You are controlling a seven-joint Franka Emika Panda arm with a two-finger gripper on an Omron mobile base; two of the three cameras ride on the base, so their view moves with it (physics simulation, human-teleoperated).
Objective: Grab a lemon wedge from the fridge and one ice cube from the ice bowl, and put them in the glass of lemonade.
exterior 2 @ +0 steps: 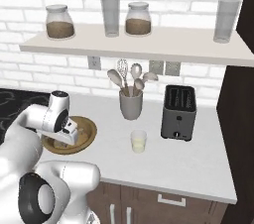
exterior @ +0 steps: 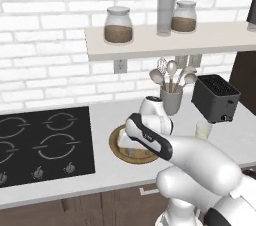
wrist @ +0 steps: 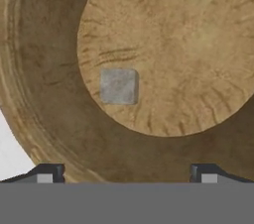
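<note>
Over the ice bowl [wrist: 44, 119], my gripper [wrist: 126, 173] spread, I should centre on the ice cube [wrist: 118, 86] before descending.

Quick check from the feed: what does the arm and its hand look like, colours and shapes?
The arm is glossy white with rounded, bulbous segments and dark grey-black bands at the joints. The hand ends in two small dark fingertips with pale grey pads. No cables or markings are visible.
</note>
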